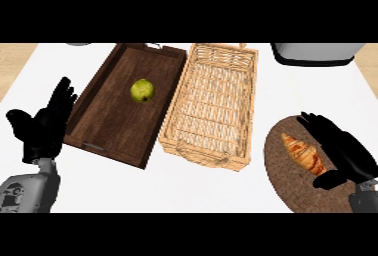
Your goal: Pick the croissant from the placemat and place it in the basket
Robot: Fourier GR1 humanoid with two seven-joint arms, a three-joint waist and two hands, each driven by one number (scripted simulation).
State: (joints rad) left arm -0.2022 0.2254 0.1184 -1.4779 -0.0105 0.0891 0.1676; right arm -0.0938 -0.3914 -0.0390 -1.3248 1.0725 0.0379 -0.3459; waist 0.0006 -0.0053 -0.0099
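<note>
A golden-brown croissant lies on the round dark brown placemat at the lower right. My right hand rests just to the croissant's right, fingers straight and stretched along it, thumb low near the mat; it is open and not closed round the pastry. The light wicker basket stands in the middle of the counter, left of the placemat, with nothing inside. My left hand is upright at the left edge, fingers relaxed and open, holding nothing.
A dark wooden tray sits left of the basket with a yellow-green pear in it. A grey-white appliance stands at the back right. White counter shows in front of the basket.
</note>
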